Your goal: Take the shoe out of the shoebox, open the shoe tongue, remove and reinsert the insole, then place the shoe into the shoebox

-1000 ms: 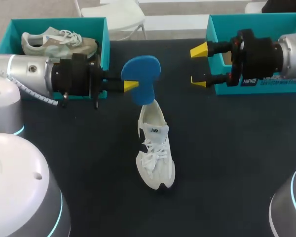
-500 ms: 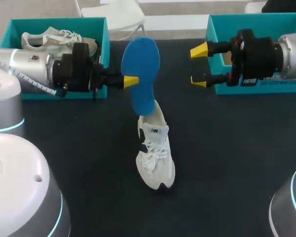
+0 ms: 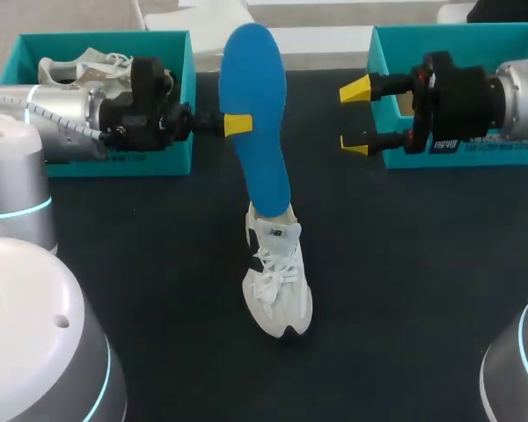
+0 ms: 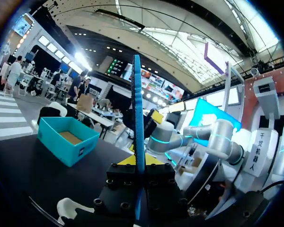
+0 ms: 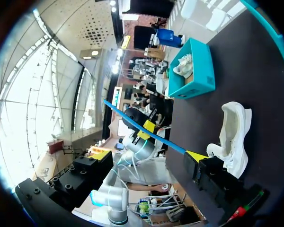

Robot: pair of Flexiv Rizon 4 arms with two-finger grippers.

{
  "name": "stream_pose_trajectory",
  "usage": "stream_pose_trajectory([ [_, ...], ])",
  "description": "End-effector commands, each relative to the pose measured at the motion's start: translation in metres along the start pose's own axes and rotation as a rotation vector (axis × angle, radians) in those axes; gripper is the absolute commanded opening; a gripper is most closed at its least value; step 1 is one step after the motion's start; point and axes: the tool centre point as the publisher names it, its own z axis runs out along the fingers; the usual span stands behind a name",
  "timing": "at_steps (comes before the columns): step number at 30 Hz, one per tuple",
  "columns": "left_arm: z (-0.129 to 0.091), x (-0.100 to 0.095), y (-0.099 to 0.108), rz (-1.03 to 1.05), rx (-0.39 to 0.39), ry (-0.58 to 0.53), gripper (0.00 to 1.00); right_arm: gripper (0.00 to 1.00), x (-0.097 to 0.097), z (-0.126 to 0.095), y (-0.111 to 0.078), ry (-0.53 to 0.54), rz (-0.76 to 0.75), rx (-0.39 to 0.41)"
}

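The left gripper (image 3: 236,124) is clamped on the blue insole (image 3: 262,167). Both yellow tips pinch its flat faces near the middle of its length, so in the left wrist view the insole (image 4: 137,118) runs as a thin edge straight out between the fingers. Gripping across the faces keeps the flexible part stiff along its length and keeps it from folding.

Below the gripper, the free end of the insole is in the air, well above the white shoe (image 3: 277,277). The shoe lies on the table under and ahead of the left gripper, heel toward it, with no arm holding it. Judgement: the insole-removal step is complete, and the insole is being lined up for reinsertion.

Across from the left gripper, well apart, the right gripper (image 3: 355,117) hangs with its fingers spread and empty, level with the insole's upper half. That position suits taking the insole or steadying the shoe.

Behind the right gripper stands the right shoebox (image 3: 458,35). Beside the left arm, the left shoebox (image 3: 106,37) holds a second shoe (image 3: 79,66).
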Motion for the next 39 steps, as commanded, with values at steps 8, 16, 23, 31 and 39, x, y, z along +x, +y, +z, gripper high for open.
stream_pose_trajectory([
  [8,0.000,-0.004,0.003,-0.384,0.099,0.060,0.00,1.00,0.000,0.001,0.000,0.000,0.001,-0.001],
  [16,0.000,-0.004,0.003,-0.384,0.099,0.060,0.00,1.00,0.000,0.001,0.000,0.000,0.001,-0.001],
  [23,0.000,-0.007,0.005,-0.460,0.055,0.036,0.00,1.00,0.000,0.001,0.000,0.000,0.001,-0.001],
  [31,0.005,-0.019,0.014,-0.826,-0.030,0.032,0.00,1.00,0.000,0.001,0.000,0.000,0.001,-0.001],
  [39,0.006,-0.026,0.020,-0.979,0.004,0.040,0.00,1.00,0.009,0.014,-0.007,-0.295,0.043,-0.081],
])
